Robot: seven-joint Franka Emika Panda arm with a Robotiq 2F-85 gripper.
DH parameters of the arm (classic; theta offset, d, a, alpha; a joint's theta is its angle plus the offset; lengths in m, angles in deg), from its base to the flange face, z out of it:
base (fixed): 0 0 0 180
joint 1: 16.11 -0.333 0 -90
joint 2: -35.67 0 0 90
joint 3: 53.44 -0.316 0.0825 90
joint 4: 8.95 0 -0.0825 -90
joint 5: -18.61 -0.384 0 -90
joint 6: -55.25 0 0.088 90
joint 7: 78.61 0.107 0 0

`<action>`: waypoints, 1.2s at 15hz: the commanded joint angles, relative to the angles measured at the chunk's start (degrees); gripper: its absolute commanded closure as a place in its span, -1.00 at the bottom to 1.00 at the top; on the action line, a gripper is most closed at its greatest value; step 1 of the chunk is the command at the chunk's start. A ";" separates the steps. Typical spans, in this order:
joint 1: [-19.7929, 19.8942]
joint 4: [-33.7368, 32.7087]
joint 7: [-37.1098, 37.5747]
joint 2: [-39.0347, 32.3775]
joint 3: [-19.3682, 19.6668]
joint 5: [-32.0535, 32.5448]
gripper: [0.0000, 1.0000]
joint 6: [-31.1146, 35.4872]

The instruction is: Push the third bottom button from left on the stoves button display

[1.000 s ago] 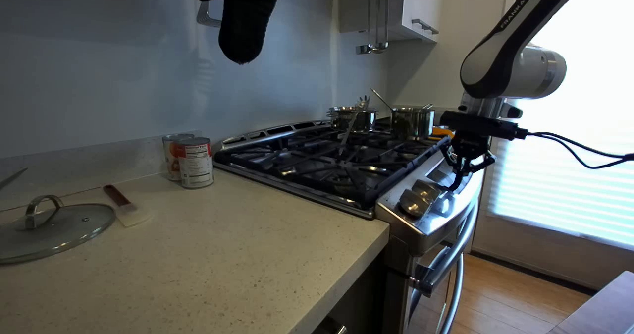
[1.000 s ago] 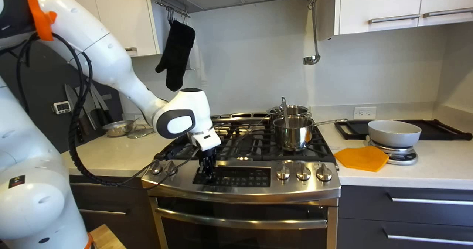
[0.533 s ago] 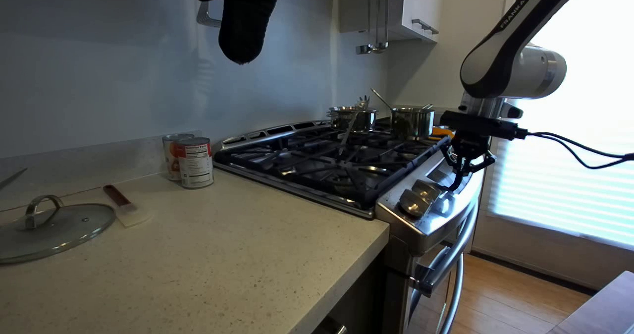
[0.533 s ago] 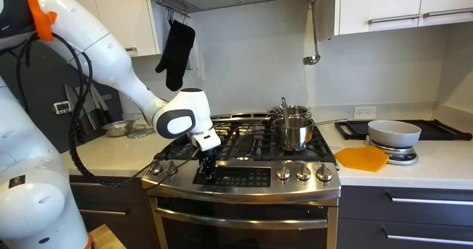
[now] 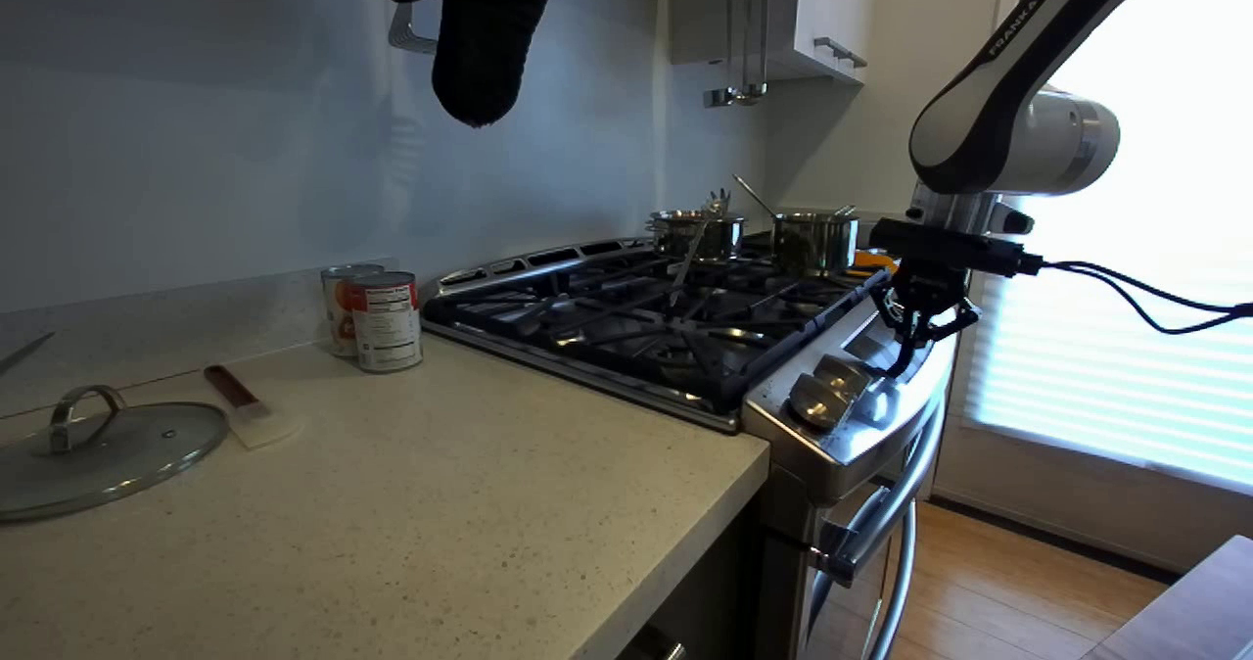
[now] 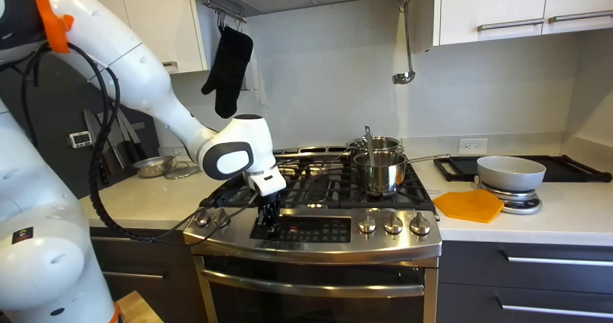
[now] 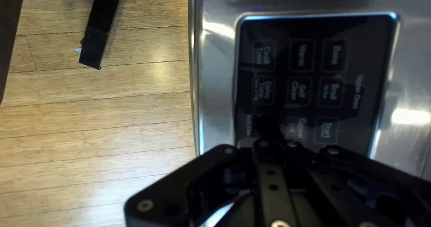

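The stove (image 6: 388, 252) is a stainless-steel range with a black button panel (image 6: 316, 238) in its slanted front strip. In the wrist view the panel (image 7: 367, 45) shows labelled buttons, such as Delay Time (image 7: 263, 91), Self Clean (image 7: 299, 91) and Start (image 7: 326, 131). My gripper (image 7: 264, 121) is shut and empty, its tip at the panel's lower row, past Delay Time. The tip hides the button under it; it looks in contact, but I cannot be sure. In both exterior views the gripper (image 5: 899, 371) (image 6: 272, 229) points down at the panel. A small red light (image 6: 293, 228) shows on the panel.
Knobs (image 5: 820, 400) (image 6: 367, 224) stand on both sides of the panel. The oven handle (image 6: 311, 290) runs below. Pots (image 6: 380, 177) sit on the black grates. Cans (image 5: 389, 325) and a glass lid (image 5: 147, 454) are on the counter. Cables hang from the arm.
A small red light has come on in the button panel, right of the gripper in an exterior view. The arm and gripper have not visibly moved.
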 commanded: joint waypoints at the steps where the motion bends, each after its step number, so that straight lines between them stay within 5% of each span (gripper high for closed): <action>1: -1.00 -0.38 -1.14 -2.41 0.94 -1.49 1.00 1.40; 5: -0.67 -0.14 -0.47 -1.38 0.80 -0.65 1.00 1.08; 10: 1.45 1.93 2.70 8.07 0.00 2.81 1.00 -3.05; 15: 0.75 1.54 -4.43 16.55 0.50 4.17 1.00 -16.56; 16: 1.14 1.42 -6.28 18.28 0.10 5.88 0.48 -20.02; 18: 2.87 1.36 -7.35 21.58 -1.50 11.09 0.36 -27.10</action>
